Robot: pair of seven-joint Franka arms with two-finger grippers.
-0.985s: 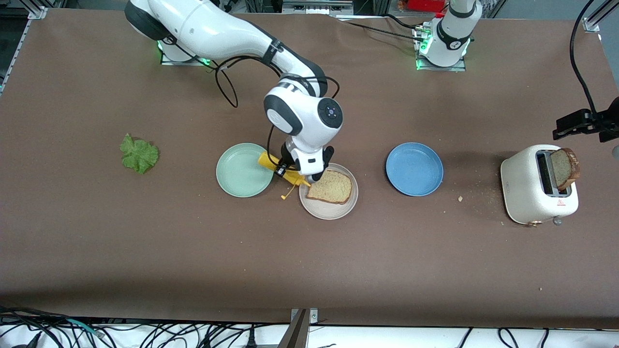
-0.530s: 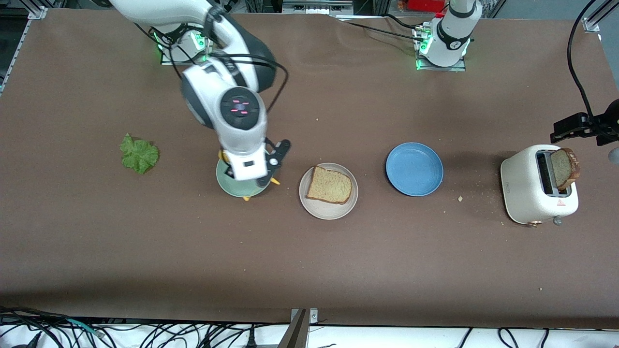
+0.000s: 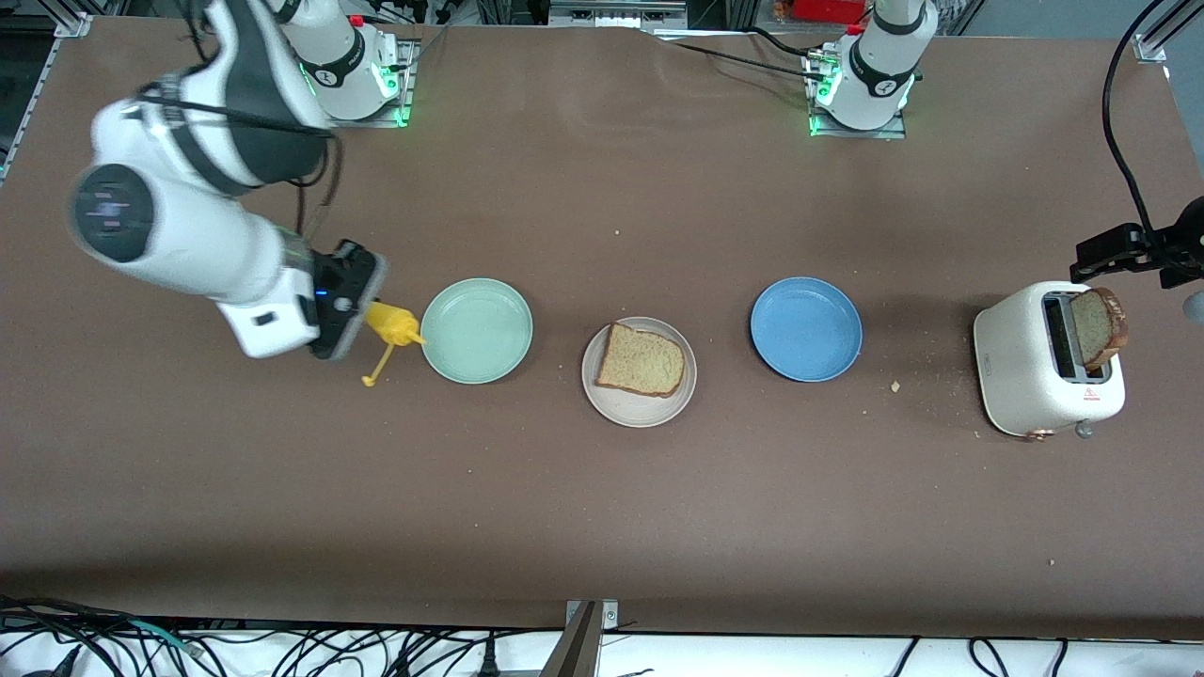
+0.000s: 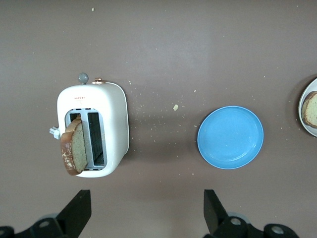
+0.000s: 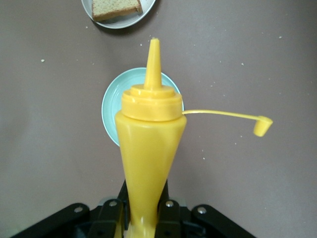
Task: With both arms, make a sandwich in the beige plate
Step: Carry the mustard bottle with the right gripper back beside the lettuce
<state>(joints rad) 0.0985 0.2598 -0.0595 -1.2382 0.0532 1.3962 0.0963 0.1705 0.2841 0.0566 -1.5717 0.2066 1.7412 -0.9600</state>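
Right end effector (image 3: 362, 320): clamped on yellow mustard bottle (image 3: 390, 325), cap dangling, over tabletop (image 3: 602, 508) beside mint plate (image 3: 476, 330).
Beige plate (image 3: 639, 371): centre, holds one bread slice (image 3: 641, 361), awaiting lettuce.
Blue plate (image 3: 805, 328): bare.
Toaster (image 3: 1046, 359): second slice (image 3: 1099, 327) up, ready.
Left end effector (image 4: 146, 215): wide, empty, hovering above toaster.
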